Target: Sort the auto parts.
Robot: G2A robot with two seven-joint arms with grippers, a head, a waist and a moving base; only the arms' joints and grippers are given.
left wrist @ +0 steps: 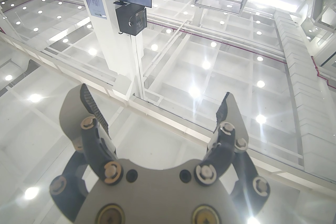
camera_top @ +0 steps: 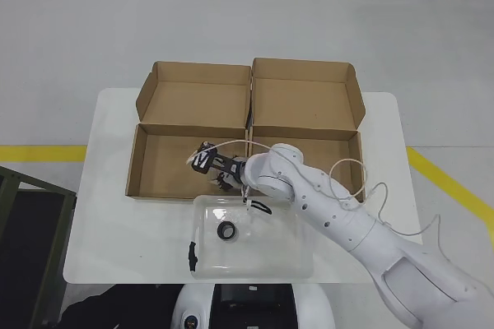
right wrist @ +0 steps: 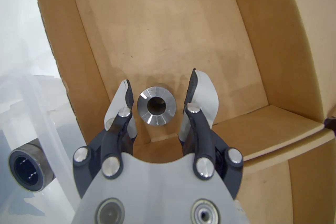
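Note:
My right gripper [right wrist: 160, 80] hangs open over the near end of the left cardboard box [right wrist: 162, 12]. A silver metal bushing [right wrist: 156, 105] with a centre hole lies on the box floor between its fingers, with a gap on each side. From above, the right gripper [camera_top: 221, 174] is at the left cardboard box's [camera_top: 160, 169] front right part. A black ring bearing [right wrist: 26, 167] lies in the clear plastic bin [camera_top: 288, 255], seen from above as the ring bearing [camera_top: 227, 231]. My left gripper [left wrist: 155, 91] is open, holds nothing and points up at the ceiling.
A second cardboard box [camera_top: 313, 156] stands to the right of the first, both with lids folded back. The bin has a dark handle at its left wall [camera_top: 193, 257], and a dark strap shows at its far edge [camera_top: 261, 206]. A cable loops over the right box.

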